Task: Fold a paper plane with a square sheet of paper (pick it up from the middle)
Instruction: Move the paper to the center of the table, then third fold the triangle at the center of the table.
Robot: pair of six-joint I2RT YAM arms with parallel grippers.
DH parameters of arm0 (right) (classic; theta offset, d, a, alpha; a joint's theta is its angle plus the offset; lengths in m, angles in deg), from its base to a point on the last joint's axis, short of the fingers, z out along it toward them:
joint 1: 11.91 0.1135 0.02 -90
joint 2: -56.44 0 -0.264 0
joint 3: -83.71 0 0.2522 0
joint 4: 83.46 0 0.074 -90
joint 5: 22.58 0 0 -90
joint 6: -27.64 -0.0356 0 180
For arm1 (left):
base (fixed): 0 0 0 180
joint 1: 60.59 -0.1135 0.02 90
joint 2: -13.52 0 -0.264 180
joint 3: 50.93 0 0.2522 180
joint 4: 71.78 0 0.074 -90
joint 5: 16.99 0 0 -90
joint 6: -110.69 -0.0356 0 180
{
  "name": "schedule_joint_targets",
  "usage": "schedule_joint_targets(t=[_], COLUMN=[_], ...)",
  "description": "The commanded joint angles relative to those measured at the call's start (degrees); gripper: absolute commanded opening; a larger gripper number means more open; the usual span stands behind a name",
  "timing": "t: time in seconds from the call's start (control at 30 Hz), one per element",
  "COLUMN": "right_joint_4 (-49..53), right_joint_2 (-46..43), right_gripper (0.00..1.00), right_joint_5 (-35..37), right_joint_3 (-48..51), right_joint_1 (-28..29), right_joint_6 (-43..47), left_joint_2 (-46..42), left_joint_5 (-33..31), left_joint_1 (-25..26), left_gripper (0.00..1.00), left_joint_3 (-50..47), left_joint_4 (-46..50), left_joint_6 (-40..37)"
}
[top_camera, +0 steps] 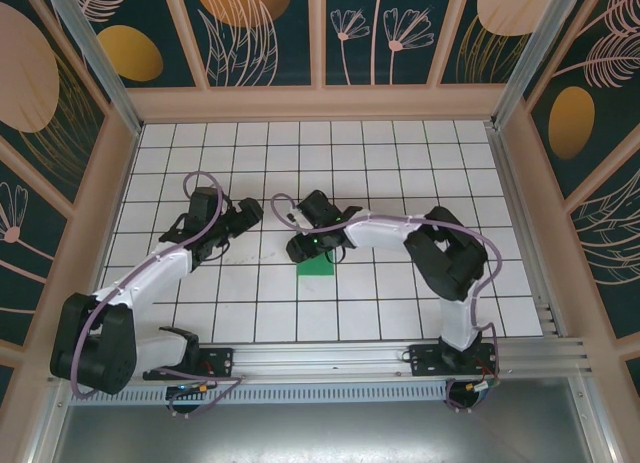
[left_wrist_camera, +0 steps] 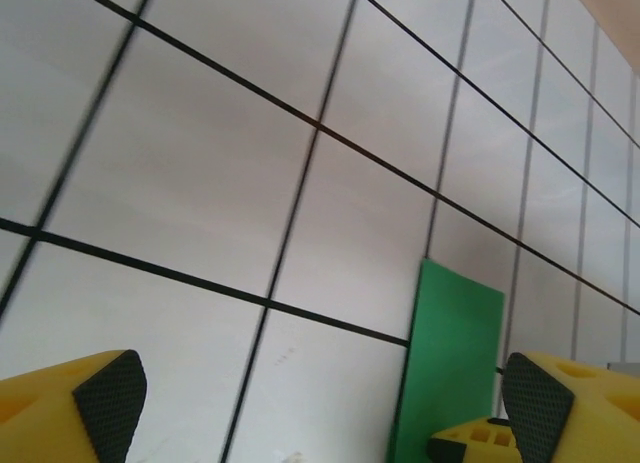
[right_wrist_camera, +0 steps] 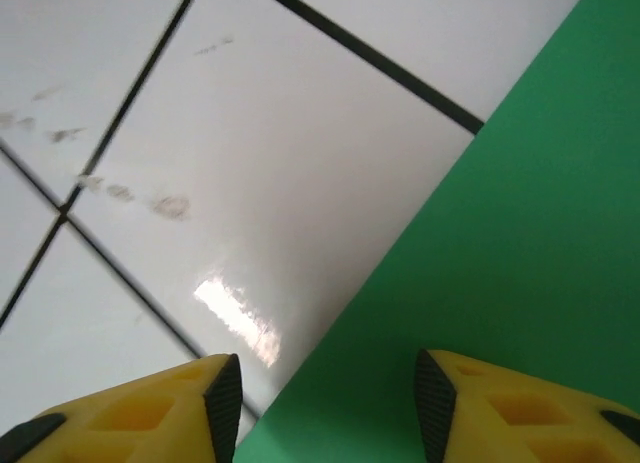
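The square sheet of paper [top_camera: 320, 267] is a small bright-green rectangle lying flat on the white grid table [top_camera: 400, 173], just in front of the right gripper [top_camera: 303, 251]. In the right wrist view the paper [right_wrist_camera: 520, 233] covers the right side. The right gripper [right_wrist_camera: 328, 408] hovers open over its left edge, one fingertip [right_wrist_camera: 222, 398] above bare tile and the other above green. My left gripper [top_camera: 250, 214] sits about two tiles left of the sheet. In the left wrist view it [left_wrist_camera: 325, 413] stands wide open and empty, with the paper [left_wrist_camera: 455, 353] beside its right fingertip [left_wrist_camera: 540, 413].
Patterned walls in wooden frames [top_camera: 320, 101] enclose the table on three sides. A metal rail [top_camera: 340, 361] with both arm bases runs along the near edge. Faint smudges [right_wrist_camera: 120, 188] mark a tile left of the paper.
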Motion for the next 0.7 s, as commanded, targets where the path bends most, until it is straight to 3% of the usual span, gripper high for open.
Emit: schedule_joint_targets(t=[0.0,0.1,0.2,0.4,0.5,0.67], right_joint_4=[-1.92,-4.23,-5.81,-7.21,-11.11,-12.63], right_joint_2=[-10.45,-16.75,-21.74,-26.41,-28.01,-28.05], right_gripper=[0.58,0.62,0.66,0.75,0.80,0.82], right_joint_5=[-2.82,-1.44,0.02,1.52,0.10,-0.05], right_joint_3=[3.92,9.57,14.63,21.12,24.28,26.86], right_joint_1=[-2.94,-6.14,-7.99,-10.72,-11.11,-11.27], right_joint_6=[-8.66,-18.25,-23.81,-32.62,-35.67,-39.59], left_joint_2=[0.63,2.13,4.62,10.89,14.88,21.59], left_joint_5=[7.45,16.03,19.14,19.57,18.73,16.87], left_joint_1=[0.38,0.45,1.09,6.72,10.96,14.08], left_gripper=[0.93,0.91,0.85,0.65,0.61,0.47], left_joint_3=[-0.49,-0.29,1.23,4.22,6.16,8.49], left_joint_4=[-5.89,-11.14,-12.63,-14.86,-15.70,-15.47], left_joint_6=[-1.10,-1.97,-2.67,-0.02,1.23,2.16])
